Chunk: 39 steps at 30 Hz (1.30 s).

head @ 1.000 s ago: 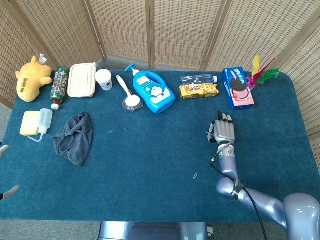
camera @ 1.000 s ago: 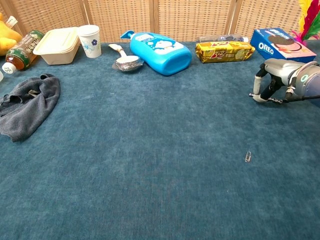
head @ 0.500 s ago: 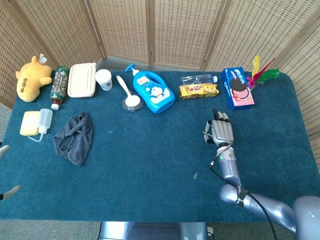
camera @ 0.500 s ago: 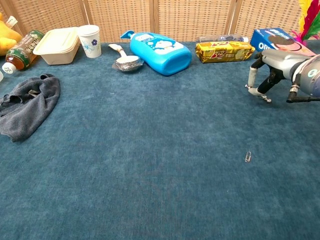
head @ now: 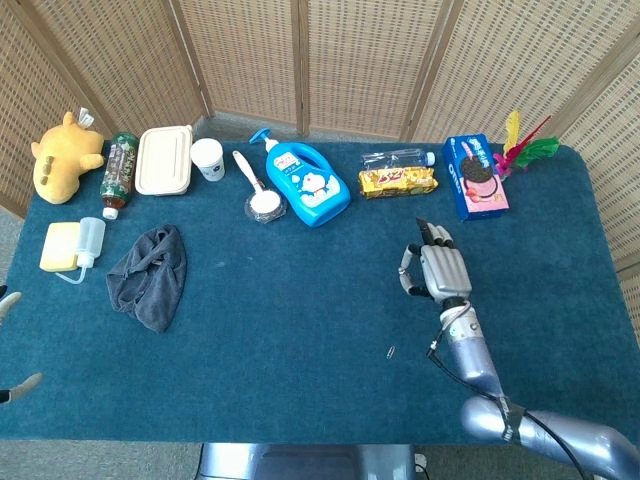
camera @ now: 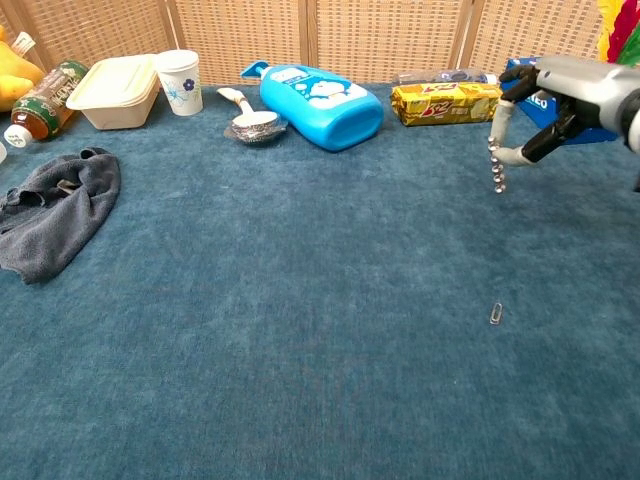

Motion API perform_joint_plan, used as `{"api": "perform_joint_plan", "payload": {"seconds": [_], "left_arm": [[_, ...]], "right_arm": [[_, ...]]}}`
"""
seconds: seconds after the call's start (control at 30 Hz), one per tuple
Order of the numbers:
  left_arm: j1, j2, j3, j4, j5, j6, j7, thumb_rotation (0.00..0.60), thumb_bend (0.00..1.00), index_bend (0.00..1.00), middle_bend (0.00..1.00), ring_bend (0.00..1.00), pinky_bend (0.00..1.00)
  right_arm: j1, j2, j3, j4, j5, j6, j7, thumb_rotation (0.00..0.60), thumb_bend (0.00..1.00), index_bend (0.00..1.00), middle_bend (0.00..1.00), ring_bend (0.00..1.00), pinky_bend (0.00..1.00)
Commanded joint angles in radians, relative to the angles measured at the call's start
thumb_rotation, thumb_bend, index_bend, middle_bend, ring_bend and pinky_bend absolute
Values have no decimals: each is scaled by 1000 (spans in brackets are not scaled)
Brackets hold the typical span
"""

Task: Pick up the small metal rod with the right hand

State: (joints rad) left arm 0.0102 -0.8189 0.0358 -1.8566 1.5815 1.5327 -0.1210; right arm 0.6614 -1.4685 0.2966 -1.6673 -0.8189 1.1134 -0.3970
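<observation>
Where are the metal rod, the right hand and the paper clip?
metal rod (camera: 497, 168), chest view, its beaded lower part
right hand (camera: 560, 95), chest view, back of the hand
paper clip (camera: 496, 313), chest view, its middle

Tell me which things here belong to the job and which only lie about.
Job: right robot hand; metal rod hanging from it.
Lying about: paper clip, grey cloth, blue bottle, biscuit packet, cup.

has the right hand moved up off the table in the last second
Yes. In the chest view the right hand has risen, now level with the oreo box, holding the small metal rod clear of the table.
</observation>
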Motion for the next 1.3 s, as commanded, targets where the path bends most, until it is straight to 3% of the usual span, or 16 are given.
{"api": "perform_joint_plan", "payload": {"seconds": [0.03, 0.43, 1.03, 1.3], "left_arm": [[0, 0, 0, 0, 1, 1, 0, 600, 206, 0, 0, 0, 0], [-1, -4, 6, -7, 10, -3, 14, 600, 206, 0, 0, 0, 0], [-4, -9, 8, -21, 9, -12, 40, 600, 206, 0, 0, 0, 0], [-4, -11, 11, -23, 9, -16, 49, 600, 206, 0, 0, 0, 0]], "right_arm": [[-40, 71, -19, -98, -61, 14, 48, 600, 454, 612, 30, 0, 0], [-97, 171, -85, -233, -186, 2, 132, 600, 459, 611, 31, 0, 0], [-151, 222, -210, -272, -373, -77, 275, 600, 462, 611, 36, 0, 0], [-140, 197, -213, -275, -389, -98, 283, 600, 463, 611, 36, 0, 0]]}}
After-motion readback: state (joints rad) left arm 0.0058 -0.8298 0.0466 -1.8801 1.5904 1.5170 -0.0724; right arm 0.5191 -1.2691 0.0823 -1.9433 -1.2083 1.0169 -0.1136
